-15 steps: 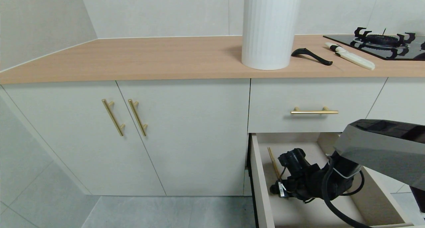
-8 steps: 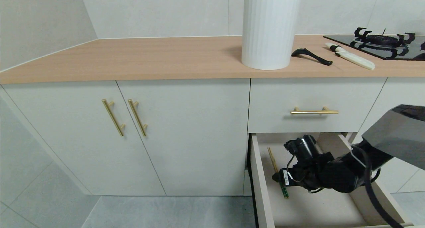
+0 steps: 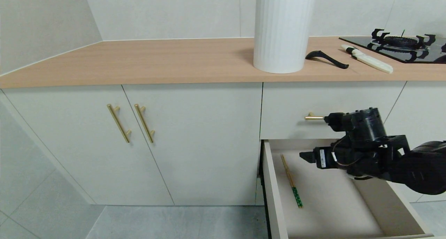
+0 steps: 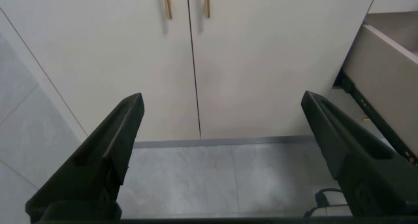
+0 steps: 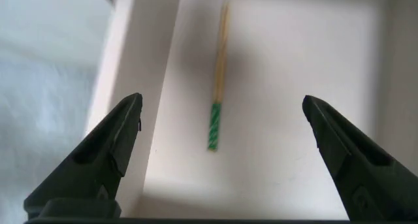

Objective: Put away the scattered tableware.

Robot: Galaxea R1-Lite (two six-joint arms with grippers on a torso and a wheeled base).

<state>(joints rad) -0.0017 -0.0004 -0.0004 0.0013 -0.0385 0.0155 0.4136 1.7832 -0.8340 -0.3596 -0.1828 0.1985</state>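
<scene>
A pair of wooden chopsticks [image 3: 292,181] with green patterned ends lies flat on the floor of the open lower drawer [image 3: 274,193], close to its left wall. My right gripper [image 3: 306,156] hangs above the drawer to the right of the chopsticks. Its fingers stand wide open and hold nothing. The right wrist view looks down past that open right gripper [image 5: 222,103] onto the chopsticks [image 5: 217,96]. On the wooden countertop lie a black spoon [image 3: 325,59] and a white knife [image 3: 369,59]. My left gripper [image 4: 222,113] is open and empty, low in front of the cabinet doors.
A tall white ribbed canister [image 3: 282,30] stands on the countertop [image 3: 156,61] left of the spoon. A gas hob [image 3: 404,45] sits at the far right. The shut upper drawer's gold handle [image 3: 313,117] is just behind my right wrist. Grey floor lies below.
My right gripper has risen out of the drawer, almost straight up. The chopsticks it covered now lie in full sight on the drawer floor.
</scene>
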